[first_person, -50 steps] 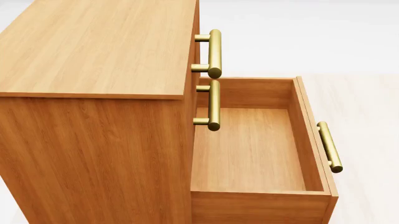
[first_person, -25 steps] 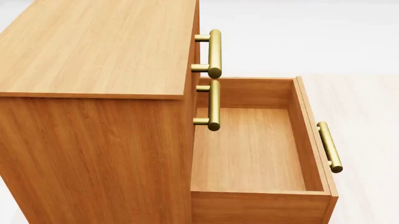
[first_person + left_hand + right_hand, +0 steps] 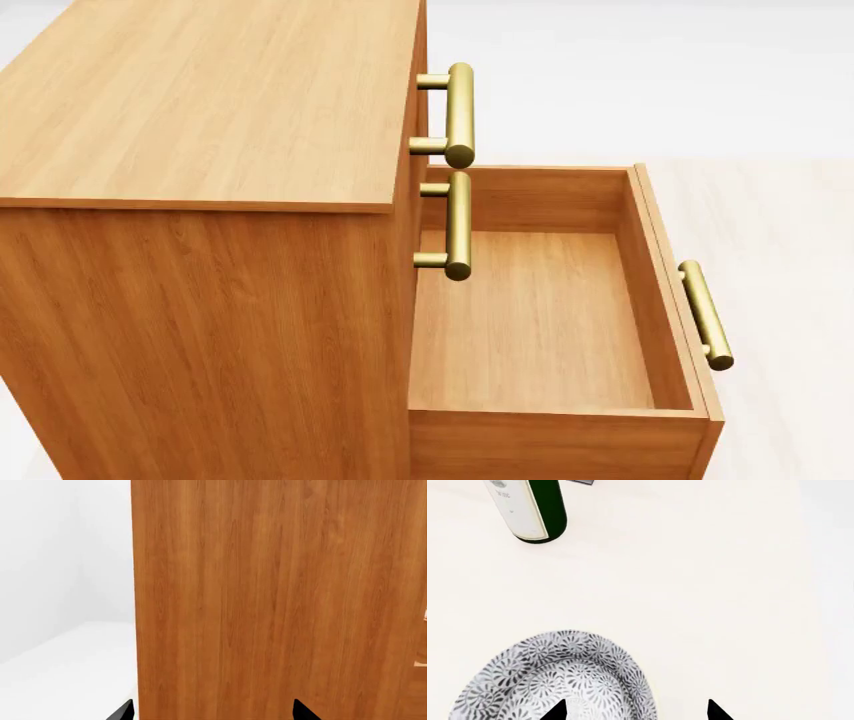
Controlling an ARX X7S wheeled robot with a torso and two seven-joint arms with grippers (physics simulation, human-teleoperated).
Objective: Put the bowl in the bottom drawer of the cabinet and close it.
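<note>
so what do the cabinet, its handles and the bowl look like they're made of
The cabinet looks like orange-brown wood with a matte finish: grain lines run across every panel. The handles look like brushed brass: golden with a soft sheen. The bowl looks like glazed ceramic, white with grey-blue lace pattern.

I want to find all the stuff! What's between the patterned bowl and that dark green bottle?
Nothing. In the right wrist view, only bare pale surface lies between the bowl and the bottle.

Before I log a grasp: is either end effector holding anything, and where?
Nothing is held: right end effector hovers open over the bowl; left is open by the cabinet.
</note>
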